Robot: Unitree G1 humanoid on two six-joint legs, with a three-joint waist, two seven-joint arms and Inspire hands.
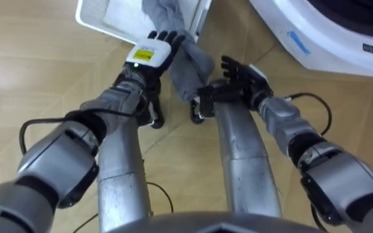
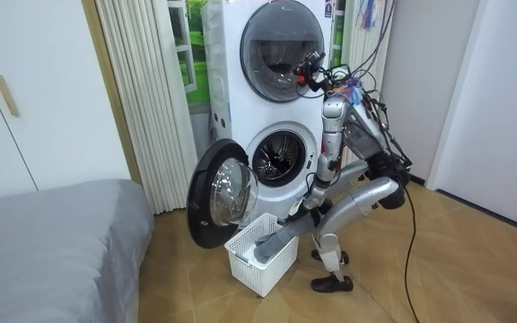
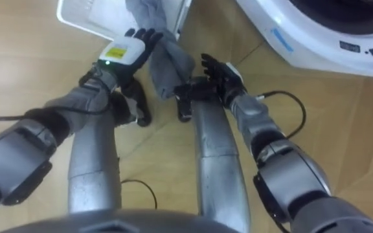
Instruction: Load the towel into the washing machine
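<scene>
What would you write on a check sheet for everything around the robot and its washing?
surface: wooden floor; the robot bends over it before the washing machine.
job's things: grey towel partly out of the white laundry basket; machine's door open.
clutter: nothing seen.
hands: left hand, fingers straight on the towel; right hand open beside it.
cables: only the robot's own.
surroundings: bed, curtain, second machine stacked on top.

The top edge cuts off the towel (image 1: 193, 61), the white basket (image 1: 118, 19) and the washing machine (image 1: 316, 45).
</scene>
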